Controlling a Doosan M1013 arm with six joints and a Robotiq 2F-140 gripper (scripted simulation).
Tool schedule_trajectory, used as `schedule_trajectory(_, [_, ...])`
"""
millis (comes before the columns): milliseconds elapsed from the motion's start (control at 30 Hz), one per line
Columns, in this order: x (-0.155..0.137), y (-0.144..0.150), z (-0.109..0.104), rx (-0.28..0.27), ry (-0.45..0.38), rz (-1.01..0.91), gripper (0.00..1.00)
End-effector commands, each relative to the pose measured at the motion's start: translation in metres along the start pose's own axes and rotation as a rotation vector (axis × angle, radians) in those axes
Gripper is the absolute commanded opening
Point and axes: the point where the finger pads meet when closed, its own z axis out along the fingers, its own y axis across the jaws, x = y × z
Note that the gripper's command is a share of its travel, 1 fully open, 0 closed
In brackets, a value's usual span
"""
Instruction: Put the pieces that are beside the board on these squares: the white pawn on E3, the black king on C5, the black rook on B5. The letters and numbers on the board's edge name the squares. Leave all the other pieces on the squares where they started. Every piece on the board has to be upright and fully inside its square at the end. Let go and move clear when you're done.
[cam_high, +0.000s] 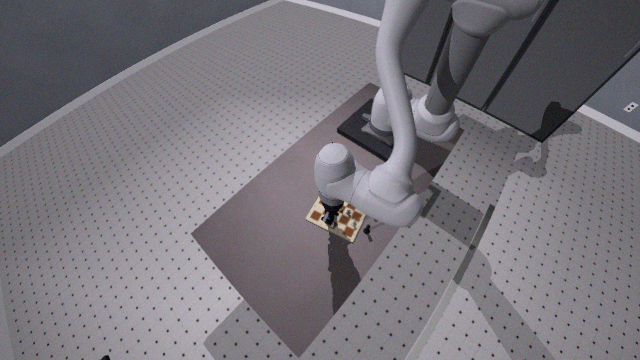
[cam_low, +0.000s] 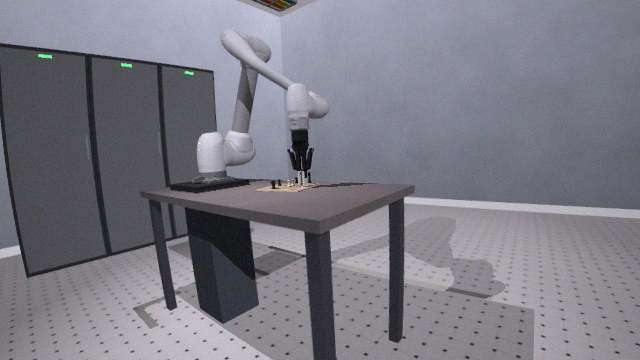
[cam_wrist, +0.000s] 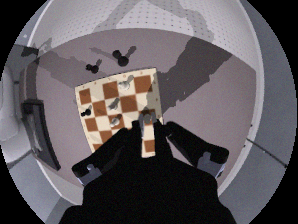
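Observation:
The small chessboard (cam_high: 316, 216) (cam_low: 280, 189) (cam_wrist: 87, 96) lies on the brown table. My gripper (cam_high: 329, 218) (cam_low: 302, 175) (cam_wrist: 147, 118) stands low over the board's right side. Its fingers are slightly apart. The white pawn (cam_wrist: 147, 117) stands upright on the board between the fingertips. I cannot read its square. Two black pieces (cam_wrist: 93, 67) (cam_wrist: 120, 56) stand on the table beside the board's far edge; one of them shows in the overhead view (cam_high: 367, 230). I cannot tell which is the king and which the rook.
Several other pieces stand on the board, among them a dark one (cam_wrist: 85, 112) and a pale one (cam_wrist: 115, 103). The arm's black base plate (cam_high: 357, 131) (cam_low: 207, 185) sits at the table's far end. Grey cabinets (cam_low: 90, 150) stand behind.

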Motion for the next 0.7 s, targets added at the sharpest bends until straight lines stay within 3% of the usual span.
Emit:
schedule_trajectory(0, [0.000, 0.000, -0.002, 0.000, 0.000, 0.000, 0.20])
schedule_trajectory(667, [0.000, 0.000, -0.081, 0.000, 0.000, 0.000, 0.20])
